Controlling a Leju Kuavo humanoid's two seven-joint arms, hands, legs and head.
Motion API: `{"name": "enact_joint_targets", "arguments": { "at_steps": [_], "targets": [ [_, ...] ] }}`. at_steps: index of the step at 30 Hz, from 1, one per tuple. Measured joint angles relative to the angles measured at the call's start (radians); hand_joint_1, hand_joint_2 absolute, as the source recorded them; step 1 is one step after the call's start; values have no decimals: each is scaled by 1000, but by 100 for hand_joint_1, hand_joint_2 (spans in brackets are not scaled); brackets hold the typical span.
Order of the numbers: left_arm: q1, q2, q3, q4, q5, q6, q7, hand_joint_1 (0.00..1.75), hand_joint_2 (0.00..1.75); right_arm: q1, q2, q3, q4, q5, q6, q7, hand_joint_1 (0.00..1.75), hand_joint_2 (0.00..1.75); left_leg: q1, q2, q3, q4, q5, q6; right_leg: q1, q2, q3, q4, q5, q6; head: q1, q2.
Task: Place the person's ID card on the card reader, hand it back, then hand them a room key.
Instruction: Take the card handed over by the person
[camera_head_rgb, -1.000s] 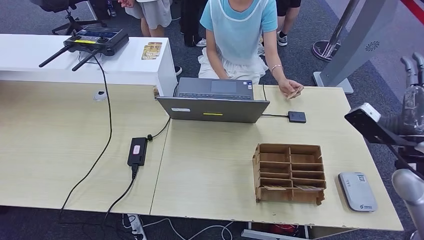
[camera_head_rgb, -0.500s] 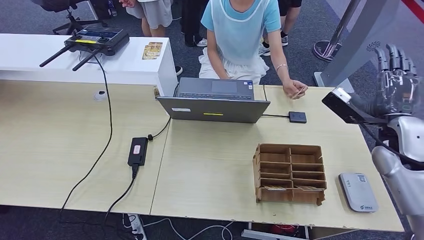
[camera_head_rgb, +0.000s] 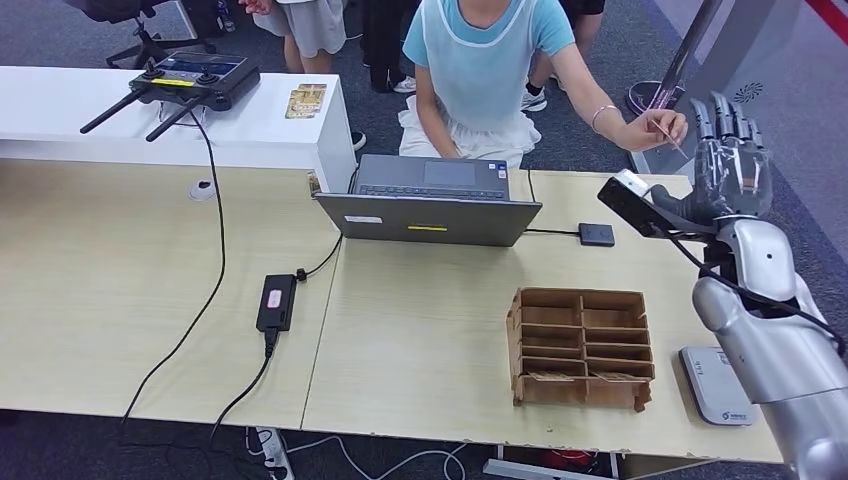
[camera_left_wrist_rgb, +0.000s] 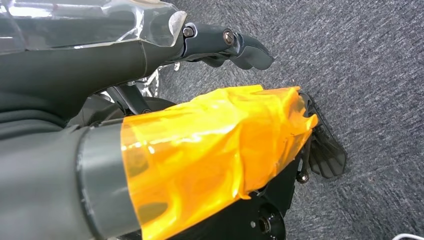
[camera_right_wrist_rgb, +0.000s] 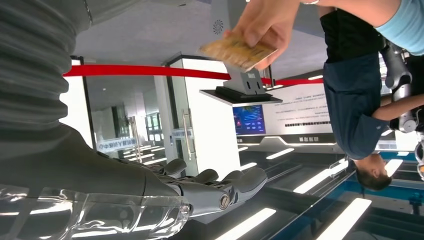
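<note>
Past the table's (camera_head_rgb: 640, 300) far right edge, over open carpet, my right robot hand (camera_head_rgb: 728, 160) is raised, fingers spread and empty, just beside the person's hand (camera_head_rgb: 655, 128) pinching the ID card (camera_right_wrist_rgb: 239, 51)

Right hand (camera_head_rgb: 730, 150) raised, fingers apart

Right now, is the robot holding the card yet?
No, the person's hand pinches the ID card, while the robot's right hand is raised beside it with nothing in its fingers.
</note>
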Motion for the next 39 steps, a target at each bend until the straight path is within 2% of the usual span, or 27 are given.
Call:
{"name": "enact_joint_targets", "arguments": {
  "at_steps": [8, 22, 23, 25, 29, 30, 31, 39],
  "targets": [
    [0, 0, 0, 0, 0, 0, 0, 0, 0, -41, 33, 39, 30, 12, 4, 5, 0, 175, 0, 0, 0, 0, 0, -1, 0, 0, 0, 0, 0, 0, 0, 0],
    [1, 0, 0, 0, 0, -1, -7, 0, 0, -47, 47, 51, 60, 13, 4, 8, 0, 175, 0, 0, 0, 0, 0, -1, 0, 0, 0, 0, 0, 0, 0, 0],
    [2, 0, 0, 0, 1, -1, -12, 0, 0, -47, 47, 51, 63, 13, 4, 8, 4, 175, 0, 0, 0, 0, 0, -1, 0, 0, 0, 0, 0, 0, 0, 0],
    [3, 0, 0, 0, 1, -1, -18, 0, 0, -47, 46, 51, 67, 13, 3, 8, 32, 175, 0, 0, 0, 0, 0, -1, 0, 0, 0, 0, 0, 0, 0, 0],
    [4, 0, 0, 0, 1, -1, -20, 0, 0, -47, 46, 51, 73, 13, 3, 8, 138, 175, 0, 0, 0, 0, 0, -1, 0, 0, 0, 0, 0, 0, 0, 0],
    [5, 0, 0, 0, 1, -2, -20, 0, 0, -47, 46, 51, 74, 13, 3, 8, 158, 175, 0, 0, 0, 0, 0, -1, 0, 0, 0, 0, 0, 0, 0, 0],
    [5, 0, 0, 0, 1, -2, -20, 0, 0, -46, 46, 51, 75, 13, 3, 8, 171, 175, 0, 0, 0, 0, 0, -1, 0, 0, 0, 0, 0, 0, 0, 0],
    [6, 0, 0, 0, 9, -8, -21, 0, 0, -43, 46, 51, 78, 11, 3, 10, 175, 175, 0, 0, 1, 0, 0, -1, 0, 0, 0, 0, 0, 0, 0, 0]
  ]
}}
